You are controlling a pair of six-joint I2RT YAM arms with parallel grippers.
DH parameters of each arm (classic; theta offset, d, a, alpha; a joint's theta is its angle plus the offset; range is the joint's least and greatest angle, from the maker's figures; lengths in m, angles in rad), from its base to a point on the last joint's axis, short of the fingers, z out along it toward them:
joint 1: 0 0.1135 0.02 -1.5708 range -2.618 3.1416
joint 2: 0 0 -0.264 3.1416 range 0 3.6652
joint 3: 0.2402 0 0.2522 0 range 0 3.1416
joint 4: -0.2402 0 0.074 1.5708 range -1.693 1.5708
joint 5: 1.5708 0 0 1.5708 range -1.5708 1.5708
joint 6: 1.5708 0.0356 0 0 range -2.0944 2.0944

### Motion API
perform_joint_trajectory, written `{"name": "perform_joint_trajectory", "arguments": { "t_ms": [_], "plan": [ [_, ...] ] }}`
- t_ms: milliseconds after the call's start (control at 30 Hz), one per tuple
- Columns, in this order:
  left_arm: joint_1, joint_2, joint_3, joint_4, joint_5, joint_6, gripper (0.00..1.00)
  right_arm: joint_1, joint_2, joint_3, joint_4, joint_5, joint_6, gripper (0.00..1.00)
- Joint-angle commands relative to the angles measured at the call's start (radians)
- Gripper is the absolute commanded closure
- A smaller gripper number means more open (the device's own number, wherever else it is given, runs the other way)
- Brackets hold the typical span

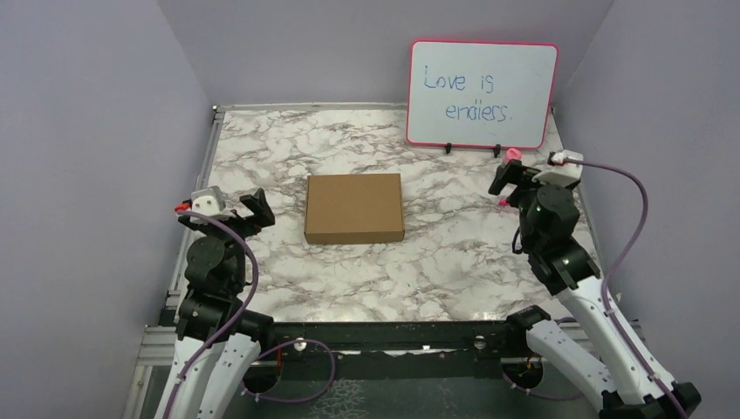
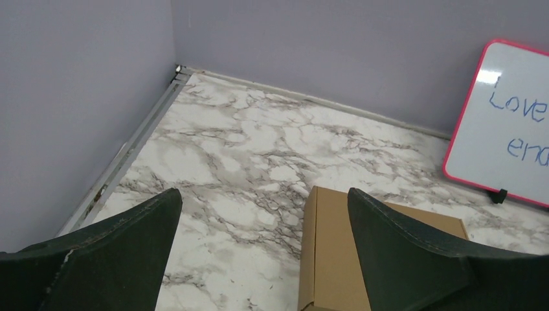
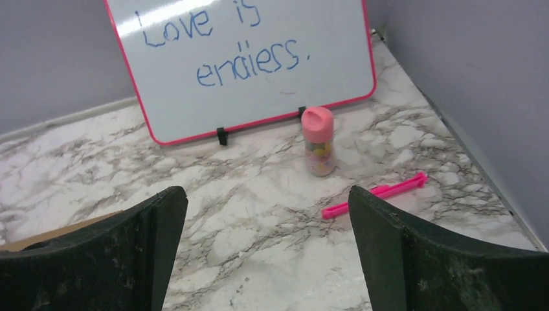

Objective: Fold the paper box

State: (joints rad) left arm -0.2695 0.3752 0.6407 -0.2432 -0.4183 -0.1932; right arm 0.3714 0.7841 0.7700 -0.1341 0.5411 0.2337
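Note:
The paper box (image 1: 354, 208) is plain brown cardboard and lies flat and closed in the middle of the marble table, as a shallow rectangle. My left gripper (image 1: 240, 212) hovers to its left, apart from it, open and empty. In the left wrist view the left gripper (image 2: 264, 194) shows bare marble between its fingers, and the box (image 2: 330, 259) lies partly behind the right finger. My right gripper (image 1: 511, 179) hangs to the box's right, also open with nothing in it. In the right wrist view the right gripper (image 3: 265, 192) is over bare marble, and only a thin edge of the box (image 3: 58, 232) shows.
A pink-framed whiteboard (image 1: 482, 94) with blue writing leans on the back wall at the right. In front of it stand a small pink-capped bottle (image 3: 318, 141) and a pink stick (image 3: 379, 193) lying on the marble. Grey walls enclose the table on three sides.

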Motion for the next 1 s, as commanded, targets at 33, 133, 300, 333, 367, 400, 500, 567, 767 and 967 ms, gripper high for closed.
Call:
{"name": "perform_joint_trajectory", "arguments": {
  "t_ms": [33,133,300,333,367,400,500,567,767,967],
  "plan": [
    [0.006,-0.11,-0.068,0.104,-0.066,-0.008,0.01,0.002,-0.141,-0.063,-0.006,0.12,-0.065,0.0],
    [0.006,-0.136,-0.089,0.136,-0.086,0.024,0.01,0.002,-0.2,-0.108,0.025,0.168,-0.095,0.0],
    [0.007,-0.15,-0.108,0.164,-0.099,0.039,0.01,0.002,-0.258,-0.182,0.103,0.192,-0.119,0.0],
    [0.008,-0.15,-0.108,0.164,-0.098,0.038,0.01,0.002,-0.257,-0.185,0.112,0.188,-0.124,0.0],
    [0.009,-0.15,-0.11,0.165,-0.094,0.038,0.01,0.002,-0.253,-0.183,0.115,0.187,-0.127,0.0],
    [0.012,-0.15,-0.113,0.168,-0.086,0.039,0.01,0.002,-0.248,-0.183,0.116,0.188,-0.131,0.0],
    [0.024,-0.142,-0.113,0.171,-0.058,0.04,0.01,0.003,-0.237,-0.183,0.122,0.178,-0.134,0.0],
    [0.033,-0.138,-0.111,0.172,-0.045,0.035,0.01,0.002,-0.235,-0.183,0.125,0.168,-0.134,0.0],
    [0.064,-0.136,-0.116,0.183,-0.023,0.019,0.01,0.002,-0.237,-0.187,0.125,0.154,-0.137,0.0],
    [0.077,-0.139,-0.119,0.186,0.005,0.027,0.01,0.001,-0.236,-0.187,0.125,0.152,-0.14,0.0]
  ]
}}
